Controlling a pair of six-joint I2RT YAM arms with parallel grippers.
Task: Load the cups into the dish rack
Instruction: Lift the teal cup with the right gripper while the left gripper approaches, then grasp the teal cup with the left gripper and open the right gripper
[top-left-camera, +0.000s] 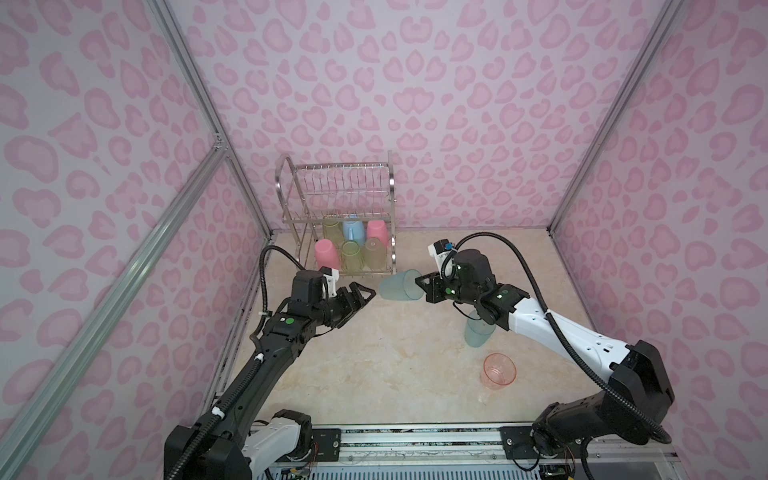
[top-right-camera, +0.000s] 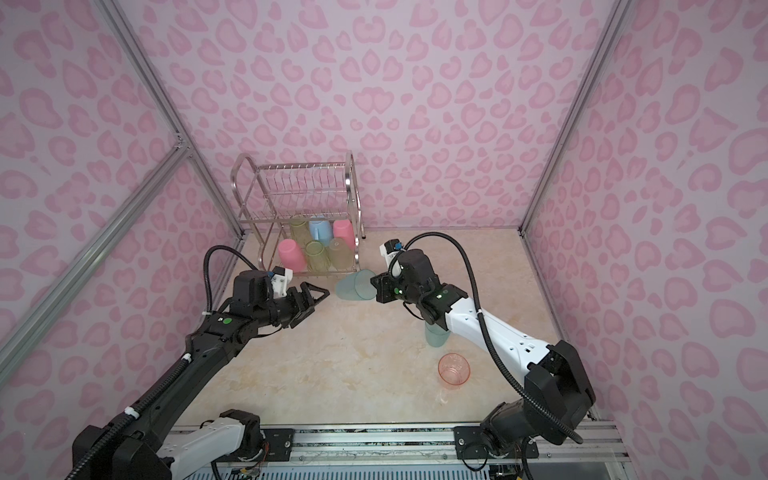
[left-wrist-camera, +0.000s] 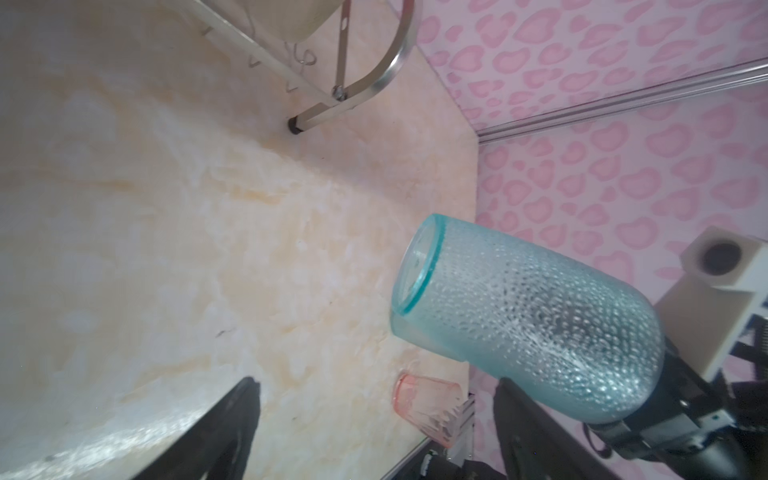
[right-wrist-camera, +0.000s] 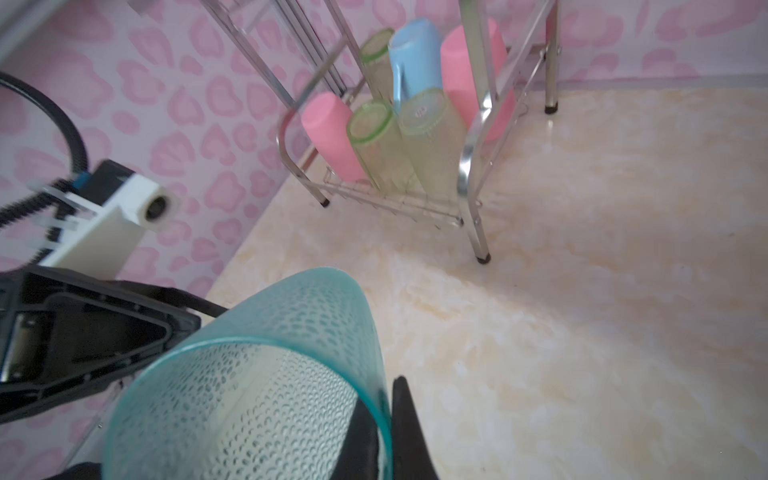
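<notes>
A translucent teal cup (top-left-camera: 399, 285) (top-right-camera: 353, 285) (left-wrist-camera: 532, 320) (right-wrist-camera: 257, 374) hangs on its side above the table, just in front of the dish rack (top-left-camera: 340, 166) (top-right-camera: 303, 166) (right-wrist-camera: 469, 166). My right gripper (top-left-camera: 420, 286) (top-right-camera: 375, 284) (right-wrist-camera: 382, 403) is shut on its rim wall, one finger inside and one outside. My left gripper (top-left-camera: 365, 291) (top-right-camera: 318, 289) (left-wrist-camera: 376, 384) is open and empty, close to the cup's base. The rack's lower shelf holds two pink cups (top-left-camera: 326, 254), three green ones (top-left-camera: 351, 253) and a blue mug (top-left-camera: 353, 229).
A second teal cup (top-left-camera: 478, 334) (top-right-camera: 435, 336) stands on the table, partly hidden under my right forearm. A peach cup (top-left-camera: 498, 371) (top-right-camera: 454, 370) (left-wrist-camera: 428, 403) stands upright nearer the front. The rack's upper shelf holds nothing. Patterned walls close in three sides.
</notes>
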